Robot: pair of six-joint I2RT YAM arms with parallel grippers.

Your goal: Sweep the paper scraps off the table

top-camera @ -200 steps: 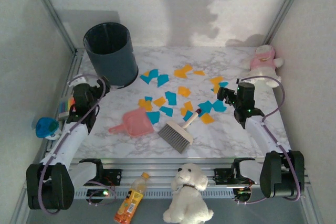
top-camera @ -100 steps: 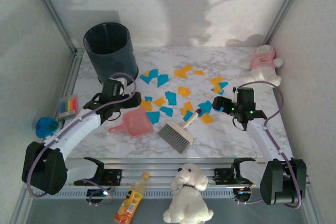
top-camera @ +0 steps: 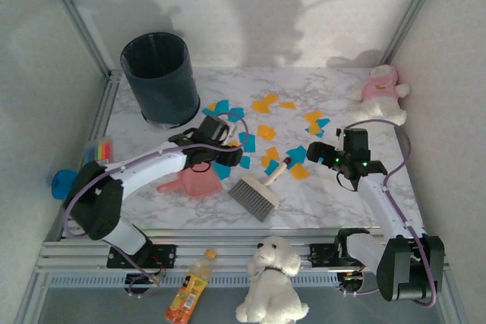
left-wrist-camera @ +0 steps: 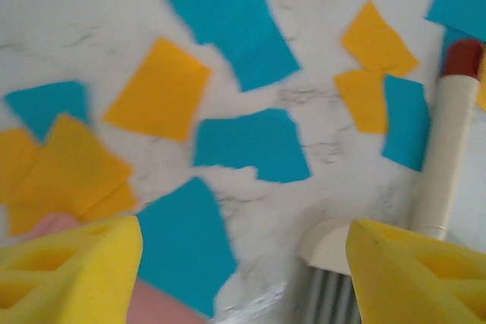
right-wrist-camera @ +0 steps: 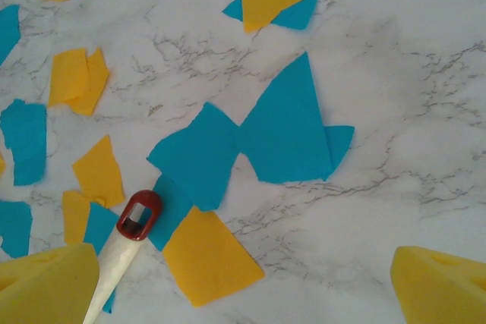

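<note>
Right gripper (right-wrist-camera: 243, 282) hangs wide near the brush handle's tip; left gripper (left-wrist-camera: 243, 263) moves, part open and empty, past the dustpan (top-camera: 196, 181), probably to grab the brush.

Left gripper (top-camera: 219, 158) passes the pink dustpan's (top-camera: 190, 184) far edge — paper scraps (top-camera: 265, 133) litter the table (top-camera: 326, 204).

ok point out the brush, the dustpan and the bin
brush (top-camera: 255, 195), top external view, on the grey bristle head
dustpan (top-camera: 200, 183), top external view, on the pink pan body
bin (top-camera: 163, 98), top external view, on its dark outer wall
</note>
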